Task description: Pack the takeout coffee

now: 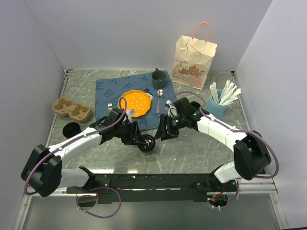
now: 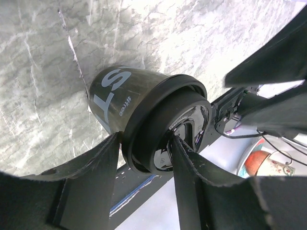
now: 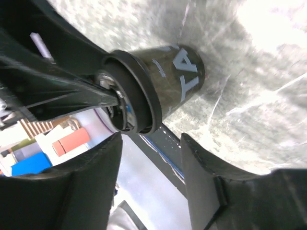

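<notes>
The takeout coffee cup is dark with pale lettering and a black lid, and it stands on the marble table between the two arms. In the left wrist view the cup fills the middle. My left gripper is part open around the edge of its lid, one finger against the rim's outside and the other on the lid's top. My right gripper is open, with its fingers clear of the cup and nothing between them. In the top view it hangs just right of the cup.
A paper bag with red handles stands at the back right. A cardboard cup carrier and a black round thing lie at the left. A blue mat bears an orange plate, spoon and dark mug. A blue cup of white sticks stands right.
</notes>
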